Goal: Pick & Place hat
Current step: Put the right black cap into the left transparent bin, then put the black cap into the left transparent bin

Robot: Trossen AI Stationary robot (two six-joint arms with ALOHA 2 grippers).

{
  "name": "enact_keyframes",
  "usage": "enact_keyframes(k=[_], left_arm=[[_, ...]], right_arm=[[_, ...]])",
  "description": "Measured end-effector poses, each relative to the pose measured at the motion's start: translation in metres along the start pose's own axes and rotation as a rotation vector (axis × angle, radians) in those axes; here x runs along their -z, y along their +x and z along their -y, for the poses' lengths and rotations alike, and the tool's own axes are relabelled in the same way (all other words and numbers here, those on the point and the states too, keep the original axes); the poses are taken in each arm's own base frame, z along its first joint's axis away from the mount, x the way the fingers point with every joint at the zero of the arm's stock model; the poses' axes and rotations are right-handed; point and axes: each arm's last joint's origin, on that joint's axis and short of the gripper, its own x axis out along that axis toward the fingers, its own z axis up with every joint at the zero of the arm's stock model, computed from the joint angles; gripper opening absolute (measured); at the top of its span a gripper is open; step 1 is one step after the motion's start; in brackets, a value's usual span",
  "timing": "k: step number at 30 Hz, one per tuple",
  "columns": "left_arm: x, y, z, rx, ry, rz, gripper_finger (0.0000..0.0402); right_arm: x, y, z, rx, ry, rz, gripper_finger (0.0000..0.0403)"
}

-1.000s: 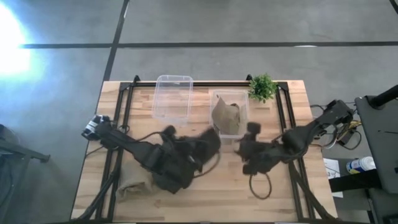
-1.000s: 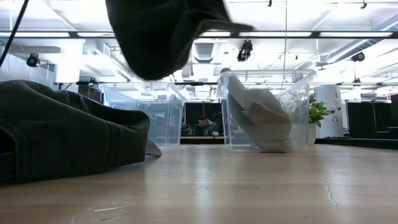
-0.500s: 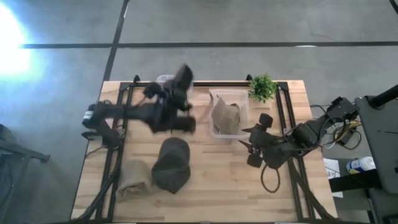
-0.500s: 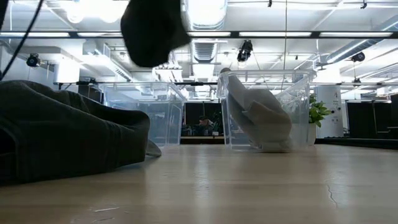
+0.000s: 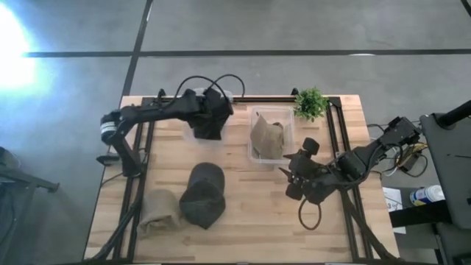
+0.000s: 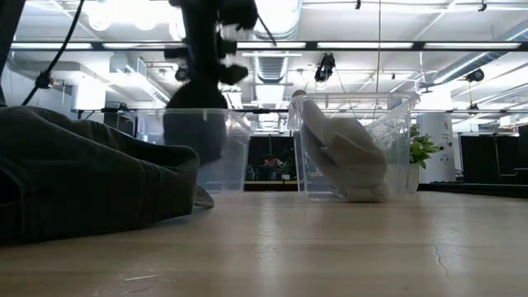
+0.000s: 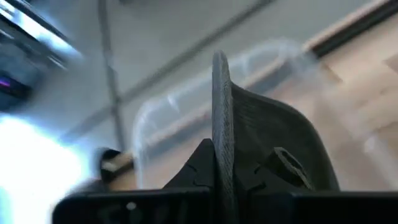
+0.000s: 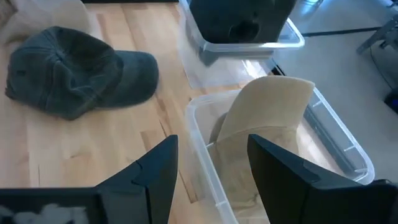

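Observation:
My left gripper (image 5: 210, 110) is shut on a dark cap (image 5: 208, 124) that hangs down into the left clear bin (image 5: 193, 126) at the table's far side; the low view shows this dark cap (image 6: 194, 128) behind the bin wall. A second dark green cap (image 5: 202, 195) and a tan cap (image 5: 158, 213) lie on the table's near left. Another tan cap (image 5: 270, 136) leans inside the right clear bin (image 5: 254, 156). My right gripper (image 8: 211, 180) is open above the table near that bin, touching nothing. My left gripper pinches the dark cap's brim (image 7: 221, 124) between its two fingers; the brim shows edge-on between them. The crown (image 7: 273, 137) hangs beyond the fingers, inside the left clear bin (image 7: 180, 102). Whether the cap rests on the bin's floor I cannot tell.
A small green plant (image 5: 310, 103) stands at the far edge beside the right bin. A black cable loop (image 5: 309, 217) hangs from the right arm. Bare wood (image 5: 257, 213) lies between the caps on the table and the right arm.
My left gripper carried the dark cap up from above the table's middle toward the far edge, then lowered it into the left clear bin. The cap stayed held throughout. The dark green cap on the table came into sight as the arm moved away.

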Motion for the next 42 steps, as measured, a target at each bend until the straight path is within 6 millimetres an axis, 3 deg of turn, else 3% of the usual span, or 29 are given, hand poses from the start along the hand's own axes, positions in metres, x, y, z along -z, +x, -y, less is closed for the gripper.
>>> enact_keyframes(k=[3, 7, 12, 17, 21, 26, 31, 35, 39, 42], left_arm=[[0.014, 0.021, 0.000, 0.036, -0.012, -0.085, 0.0012], [0.035, 0.031, 0.002, 0.018, 0.010, -0.147, 0.0023], [0.041, 0.020, 0.007, 0.061, 0.021, -0.124, 0.0063], [0.031, 0.002, 0.006, 0.112, -0.010, -0.074, 0.0127], [0.016, -0.030, 0.001, 0.251, -0.020, -0.042, 0.0169], [0.013, -0.106, -0.004, 0.554, 0.049, 0.069, 0.0185], [0.056, -0.164, 0.004, 0.748, 0.026, 0.022, 0.0186], [0.113, -0.194, 0.022, 0.837, 0.034, -0.095, 0.0186], [0.177, -0.222, 0.044, 0.921, 0.186, -0.066, 0.0186], [0.219, -0.233, 0.063, 0.943, 0.334, -0.034, 0.0186]], right_arm=[[0.001, 0.001, -0.002, 0.002, 0.008, -0.004, 0.0187], [0.002, 0.002, -0.001, 0.009, 0.031, -0.014, 0.0187], [0.004, 0.002, 0.000, 0.022, 0.017, -0.030, 0.0187], [0.004, 0.002, 0.001, 0.024, 0.014, -0.031, 0.0187], [0.004, 0.003, 0.001, 0.023, 0.012, -0.033, 0.0187], [0.007, 0.004, -0.001, -0.061, 0.018, -0.110, 0.0187], [0.016, 0.014, -0.007, -0.158, 0.074, -0.195, 0.0187], [0.025, 0.023, -0.017, -0.242, 0.118, -0.222, 0.0187], [0.036, 0.033, -0.025, -0.323, 0.134, -0.251, 0.0187], [0.045, 0.041, -0.031, -0.378, 0.149, -0.258, 0.0187]])
